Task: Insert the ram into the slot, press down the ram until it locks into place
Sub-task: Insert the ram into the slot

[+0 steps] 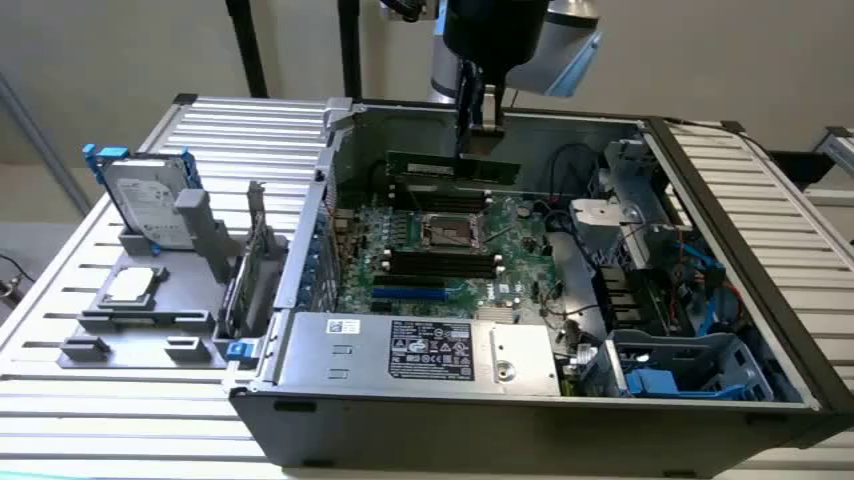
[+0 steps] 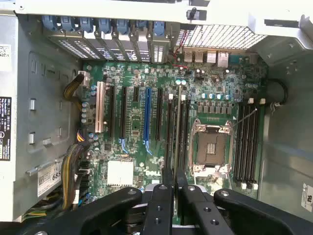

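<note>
Ram: one long green stick with a white label, hanging long edge down inside the open computer case, gripped at its top edge by my gripper, fingers set narrow and clamped on it. Location: over the bank of long black slots just beside the CPU socket, lined up lengthwise with them; in the wrist view I see it edge-on, a thin line running out from my fingertips. Seating: its lower edge has not entered a slot; it is still held above them.
</note>
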Robot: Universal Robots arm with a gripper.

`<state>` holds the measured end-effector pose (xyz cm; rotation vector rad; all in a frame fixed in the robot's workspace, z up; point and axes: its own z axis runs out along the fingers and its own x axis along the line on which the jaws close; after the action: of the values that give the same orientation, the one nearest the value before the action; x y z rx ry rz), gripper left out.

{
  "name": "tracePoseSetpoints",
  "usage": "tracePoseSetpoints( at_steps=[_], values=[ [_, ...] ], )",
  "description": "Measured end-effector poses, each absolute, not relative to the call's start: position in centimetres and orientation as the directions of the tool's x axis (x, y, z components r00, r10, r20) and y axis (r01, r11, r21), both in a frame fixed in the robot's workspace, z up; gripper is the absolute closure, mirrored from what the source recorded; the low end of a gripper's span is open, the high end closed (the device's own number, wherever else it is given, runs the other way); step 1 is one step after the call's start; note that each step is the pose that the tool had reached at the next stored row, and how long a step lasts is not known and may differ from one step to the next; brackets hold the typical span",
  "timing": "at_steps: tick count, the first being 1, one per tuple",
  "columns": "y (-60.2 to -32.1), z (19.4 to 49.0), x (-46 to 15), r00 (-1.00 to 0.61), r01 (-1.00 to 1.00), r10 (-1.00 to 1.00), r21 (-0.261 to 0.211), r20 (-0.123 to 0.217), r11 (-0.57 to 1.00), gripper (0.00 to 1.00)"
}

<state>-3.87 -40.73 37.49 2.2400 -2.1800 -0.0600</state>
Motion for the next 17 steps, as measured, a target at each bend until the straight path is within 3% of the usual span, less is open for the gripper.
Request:
tracePoseSetpoints(
  at_steps=[17],
  values=[
    [-40.74, 36.83, -3.87, 0.027, -0.999, -0.999, 0.036, -0.017, -0.028, 0.86]
  ],
)
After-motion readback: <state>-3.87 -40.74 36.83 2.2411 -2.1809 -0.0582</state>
